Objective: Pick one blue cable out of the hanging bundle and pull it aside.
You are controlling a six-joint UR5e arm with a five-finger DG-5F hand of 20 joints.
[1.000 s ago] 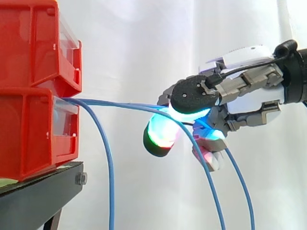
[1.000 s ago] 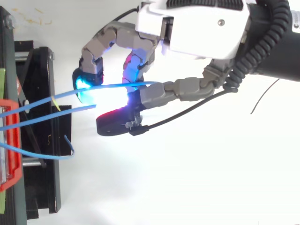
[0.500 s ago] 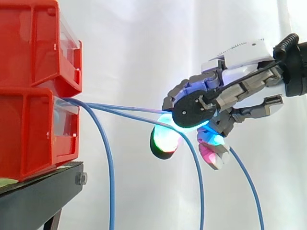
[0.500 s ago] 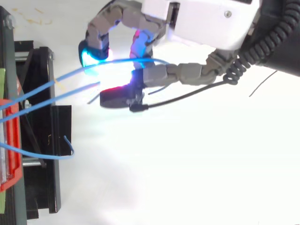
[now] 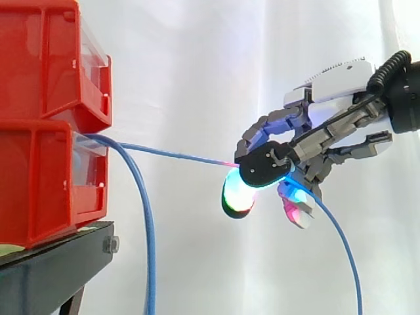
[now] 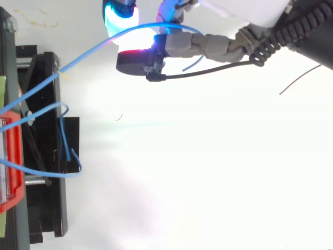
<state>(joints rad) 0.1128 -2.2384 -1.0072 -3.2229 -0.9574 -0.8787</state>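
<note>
From my console this reads as a robotics lab test cell rather than any lived-in room. A plain white curtain (image 5: pixel 197 65) shuts off the whole background, red bins (image 5: pixel 39 72) sit stacked on a bare black stand (image 5: pixel 56 269), and a blue cable (image 5: pixel 170 155) runs out of the lower bin into open air. The robot hand (image 5: pixel 338 82) with its glowing pads (image 5: pixel 237 195) settles it for me.
</note>
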